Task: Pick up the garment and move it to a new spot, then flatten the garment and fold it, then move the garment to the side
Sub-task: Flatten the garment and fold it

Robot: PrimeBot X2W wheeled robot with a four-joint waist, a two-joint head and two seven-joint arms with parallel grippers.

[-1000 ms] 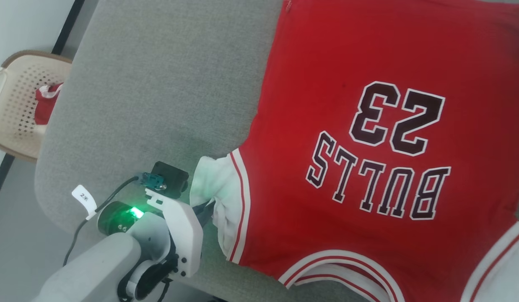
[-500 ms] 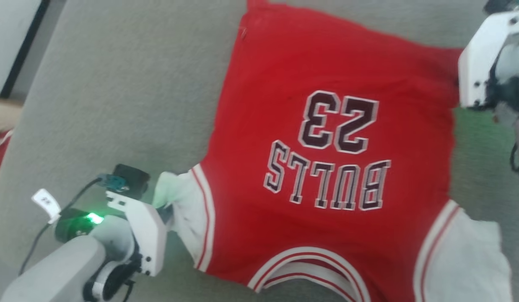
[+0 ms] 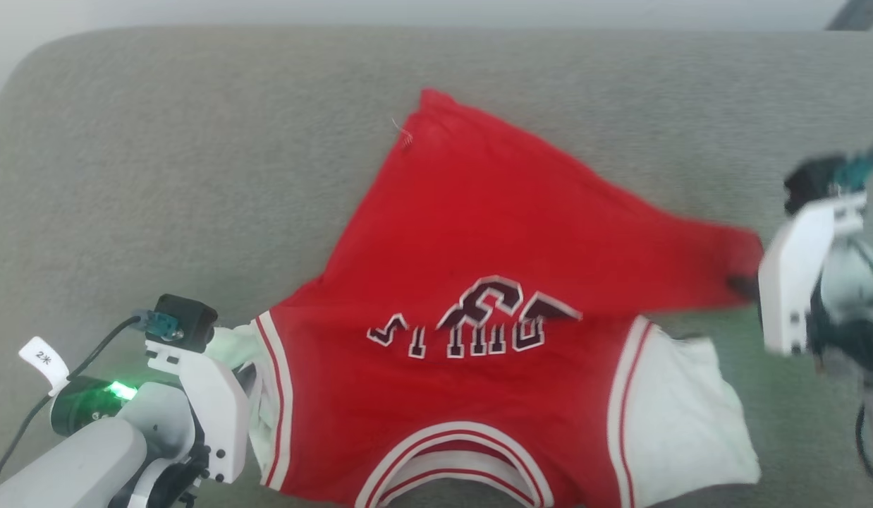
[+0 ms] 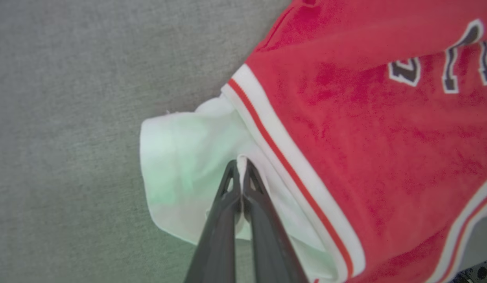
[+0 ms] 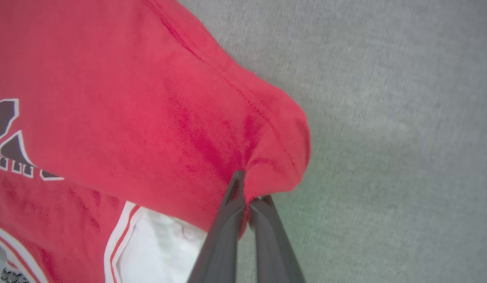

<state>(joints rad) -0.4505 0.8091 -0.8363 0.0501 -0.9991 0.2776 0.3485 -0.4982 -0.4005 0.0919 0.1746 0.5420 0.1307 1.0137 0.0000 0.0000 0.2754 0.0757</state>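
Note:
The red garment (image 3: 479, 233) lies on a grey padded surface (image 3: 161, 176), collar (image 3: 454, 458) nearest me. Its far part is lifted and drawn forward, so it covers most of the black "BULLS 23" print (image 3: 479, 324). My left gripper (image 4: 240, 165) is shut on the white left sleeve (image 4: 176, 165), pinching a ridge of cloth; in the head view this left gripper (image 3: 247, 367) sits at the lower left. My right gripper (image 5: 247, 188) is shut on the red hem corner (image 5: 275, 133), and this right gripper (image 3: 743, 286) is at the right edge. The other white sleeve (image 3: 683, 416) lies flat.
The grey surface stretches wide to the left and behind the shirt, with its rounded far-left corner (image 3: 27, 63) in sight. A pale wall runs along the top edge of the head view. A cable with a white tag (image 3: 45, 360) hangs from my left wrist.
The head camera has swung, shifting the whole picture. My right gripper has drawn the red hem corner toward the collar, folding cloth over the "23". The left gripper keeps its hold on the sleeve.

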